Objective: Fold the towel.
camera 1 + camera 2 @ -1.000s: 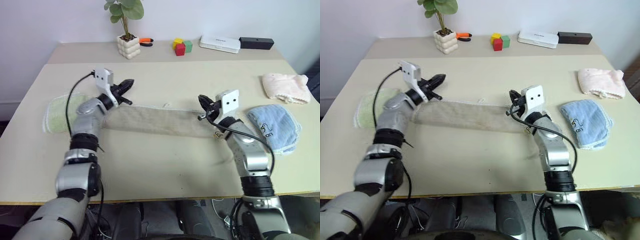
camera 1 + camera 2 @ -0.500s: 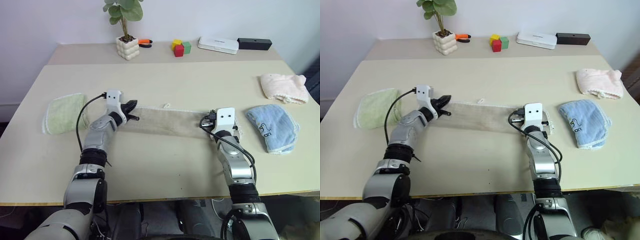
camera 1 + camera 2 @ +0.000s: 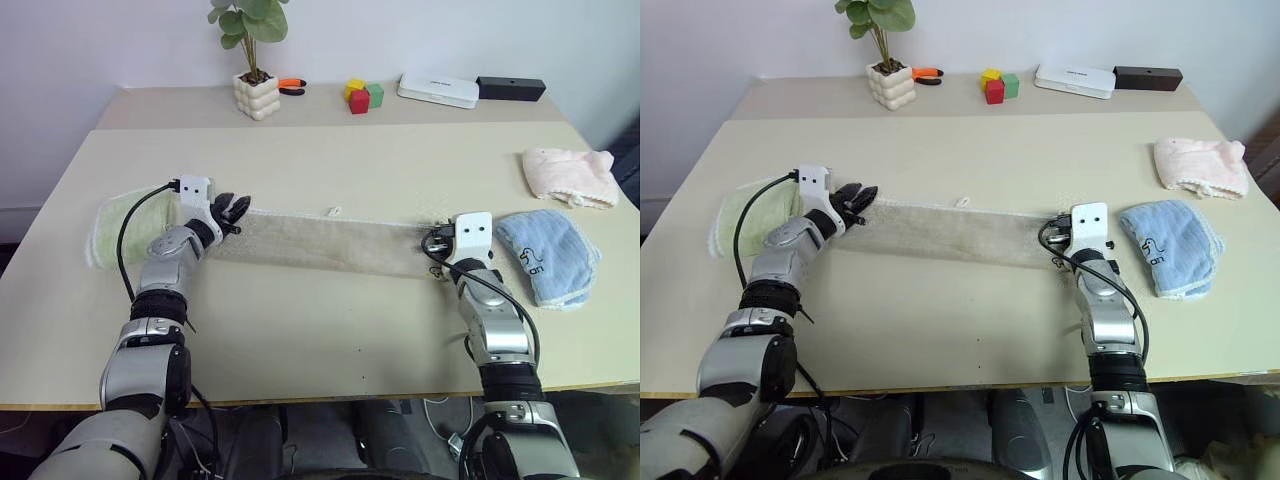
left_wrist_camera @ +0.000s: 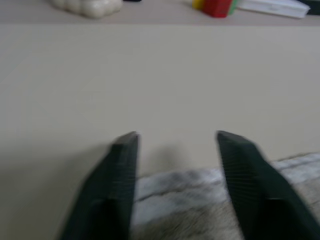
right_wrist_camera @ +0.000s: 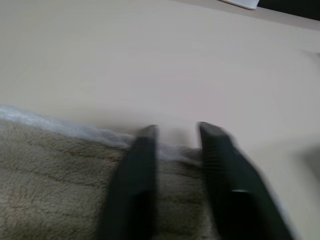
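Observation:
The towel (image 3: 320, 242) is a long beige strip lying flat across the middle of the table, with a small white loop (image 3: 333, 211) at its far edge. At its left end my left gripper (image 3: 232, 208) is low over the table and open; the left wrist view has towel pile (image 4: 185, 205) between and below the spread fingers (image 4: 122, 160). At the right end my right gripper (image 3: 432, 245) is also open. Its fingers (image 5: 145, 150) stand a little apart over the towel's white edging (image 5: 75, 131).
A light green towel (image 3: 120, 228) lies just left of my left arm. A blue cloth (image 3: 545, 255) lies right beside my right wrist, with a pale pink towel (image 3: 568, 175) behind it. Along the back stand a potted plant (image 3: 257, 92), colored blocks (image 3: 362, 95), a white box (image 3: 438, 88) and a black box (image 3: 511, 87).
Both grippers were shut and raised; they have sunk to the towel's two ends, moved apart from each other, and opened.

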Robot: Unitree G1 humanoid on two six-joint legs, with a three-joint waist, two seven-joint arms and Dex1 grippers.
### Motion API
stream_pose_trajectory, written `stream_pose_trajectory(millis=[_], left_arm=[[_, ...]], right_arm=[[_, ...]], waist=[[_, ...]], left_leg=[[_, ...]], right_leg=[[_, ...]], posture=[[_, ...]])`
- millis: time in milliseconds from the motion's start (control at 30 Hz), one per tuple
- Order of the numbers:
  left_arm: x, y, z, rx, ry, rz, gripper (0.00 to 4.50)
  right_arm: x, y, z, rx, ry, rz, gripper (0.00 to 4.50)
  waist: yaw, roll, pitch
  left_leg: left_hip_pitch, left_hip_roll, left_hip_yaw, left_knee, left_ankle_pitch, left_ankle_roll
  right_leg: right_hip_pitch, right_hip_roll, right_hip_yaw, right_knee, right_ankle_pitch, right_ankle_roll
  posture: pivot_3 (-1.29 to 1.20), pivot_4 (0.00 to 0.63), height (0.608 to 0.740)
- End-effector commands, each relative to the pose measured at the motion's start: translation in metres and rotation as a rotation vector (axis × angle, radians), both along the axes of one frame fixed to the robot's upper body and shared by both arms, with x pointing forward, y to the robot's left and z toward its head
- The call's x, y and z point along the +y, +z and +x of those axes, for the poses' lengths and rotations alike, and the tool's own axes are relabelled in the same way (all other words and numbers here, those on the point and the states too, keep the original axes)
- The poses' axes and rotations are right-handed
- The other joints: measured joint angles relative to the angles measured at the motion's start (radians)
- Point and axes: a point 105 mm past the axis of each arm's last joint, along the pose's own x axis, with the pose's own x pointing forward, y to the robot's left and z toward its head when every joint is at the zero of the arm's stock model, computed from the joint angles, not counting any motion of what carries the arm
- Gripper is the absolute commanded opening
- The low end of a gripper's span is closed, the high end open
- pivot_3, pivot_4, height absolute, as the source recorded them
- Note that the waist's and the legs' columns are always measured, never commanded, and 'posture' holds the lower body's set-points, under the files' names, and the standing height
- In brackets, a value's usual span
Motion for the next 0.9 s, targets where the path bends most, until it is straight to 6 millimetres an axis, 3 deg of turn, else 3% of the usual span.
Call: stream_pose_trajectory(millis=[33, 100, 267, 367, 533, 667, 767, 900], left_arm=[[-0.003, 0.041, 0.001, -0.119, -0.065, 0.015, 4.41], [-0.004, 0.048, -0.002, -0.138, -0.107, 0.035, 4.50], [-0.007, 0.067, -0.010, -0.185, -0.234, 0.049, 4.50], [-0.013, 0.072, -0.023, -0.165, -0.383, 0.009, 4.50], [-0.015, 0.078, -0.042, -0.234, -0.521, 0.153, 4.50], [-0.019, 0.071, -0.061, -0.170, -0.676, 0.199, 4.50], [-0.023, 0.069, -0.070, -0.147, -0.735, 0.197, 4.50], [-0.028, 0.072, -0.074, -0.152, -0.747, 0.190, 4.50]], right_arm=[[-0.007, 0.038, -0.007, -0.117, 0.015, 0.064, 3.42], [-0.005, 0.049, -0.017, -0.136, 0.057, 0.128, 4.45], [0.005, 0.066, -0.051, -0.127, 0.144, 0.360, 4.48], [0.010, 0.059, -0.071, -0.061, 0.177, 0.460, 4.48], [0.004, 0.039, -0.107, 0.026, 0.091, 0.626, 4.48], [-0.005, 0.023, -0.118, 0.068, -0.013, 0.638, 4.48], [-0.008, 0.000, -0.123, 0.131, -0.059, 0.556, 4.48], [-0.006, -0.009, -0.118, 0.120, -0.113, 0.631, 4.48]], waist=[[0.000, 0.000, 0.000], [0.000, 0.000, 0.000], [0.001, 0.000, 0.000], [0.001, 0.000, 0.000], [0.000, 0.000, 0.000], [-0.001, 0.000, 0.000], [0.000, 0.000, 0.000], [0.001, 0.000, 0.000]], left_leg=[[0.000, 0.000, 0.000, 0.000, 0.000, 0.000], [0.000, 0.000, 0.000, 0.000, 0.000, 0.000], [0.000, 0.000, 0.000, -0.001, 0.000, 0.000], [0.000, 0.000, 0.000, -0.001, 0.000, 0.000], [0.000, 0.001, 0.000, -0.002, 0.000, 0.000], [0.000, 0.001, 0.001, -0.002, 0.000, 0.000], [0.001, 0.001, 0.001, -0.003, 0.000, 0.000], [0.000, 0.001, 0.001, -0.003, 0.000, 0.000]], right_leg=[[0.000, 0.000, 0.000, 0.000, 0.000, 0.000], [0.000, 0.000, 0.000, 0.000, 0.000, 0.000], [0.000, 0.000, 0.000, 0.000, 0.000, 0.000], [0.000, 0.000, 0.000, 0.000, 0.000, 0.000], [0.000, 0.000, 0.000, -0.001, -0.001, -0.001], [0.000, 0.000, 0.001, -0.001, -0.001, -0.001], [0.000, 0.001, 0.001, -0.001, -0.001, -0.001], [0.000, 0.000, 0.001, -0.002, -0.001, -0.001]], posture=[[0.00, 0.150, 0.740], [0.00, 0.150, 0.740], [0.00, 0.150, 0.740], [0.00, 0.150, 0.740], [0.00, 0.150, 0.740], [0.00, 0.150, 0.740], [0.00, 0.150, 0.740], [0.00, 0.150, 0.740]])
